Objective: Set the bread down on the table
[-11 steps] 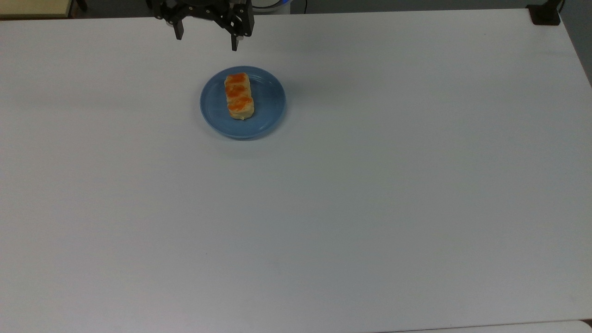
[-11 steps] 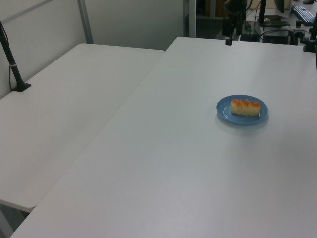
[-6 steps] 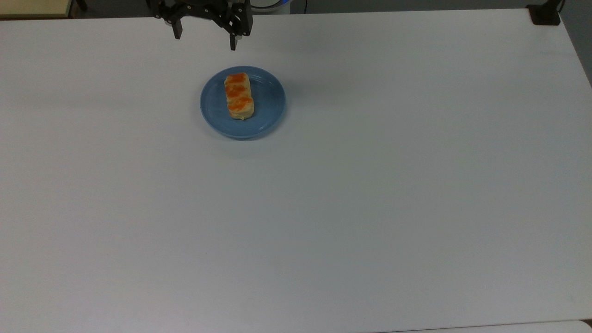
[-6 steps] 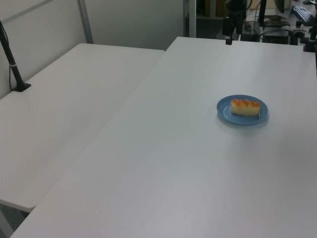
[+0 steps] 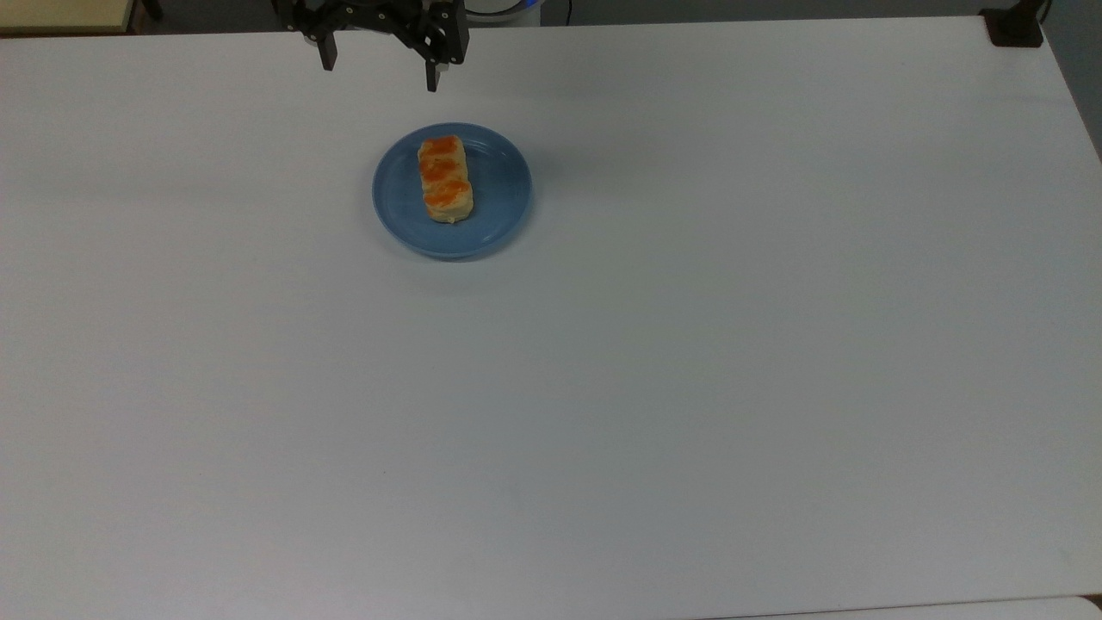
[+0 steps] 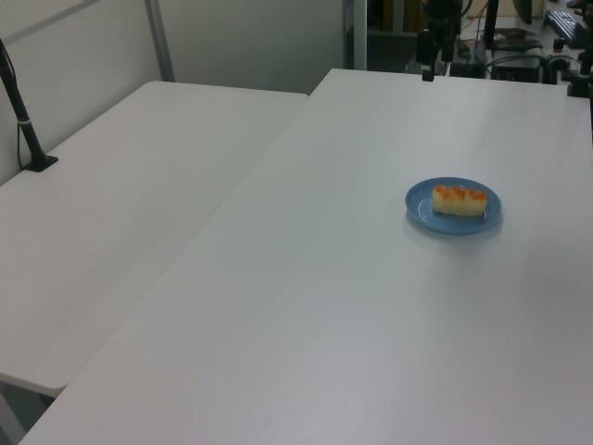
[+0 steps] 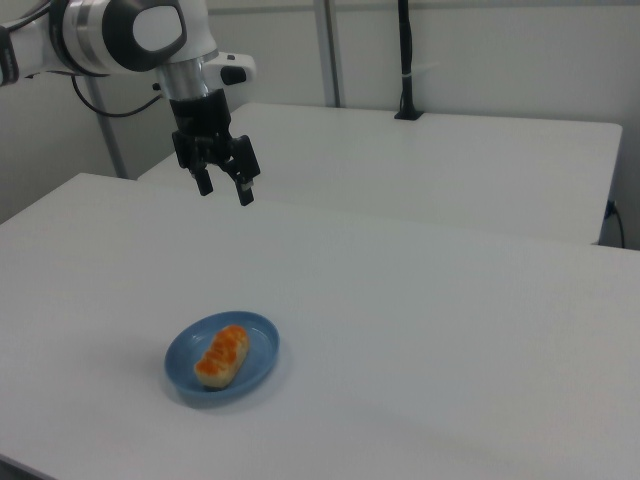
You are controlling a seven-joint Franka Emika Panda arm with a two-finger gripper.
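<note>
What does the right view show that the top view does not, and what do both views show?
Only the right view shows the arm's white joint above the gripper and a black post on the second white table behind. Only the top view shows a black mount at the table's corner on the top view's right. Both show the open gripper raised clear of the bread, which lies on the blue plate on the table.

bread [image 5: 445, 179]: pale yellow body, three orange-brown glazed patches on top | plate [image 5: 499, 211]: solid mid-blue, no pattern | table [image 5: 654, 370]: plain white, unmarked | gripper [image 7: 224, 188]: black fingers and body | arm [image 7: 120, 35]: white shell, dark grey joint cap | second table [image 6: 120, 204]: plain white | post [image 7: 405, 60]: black
</note>
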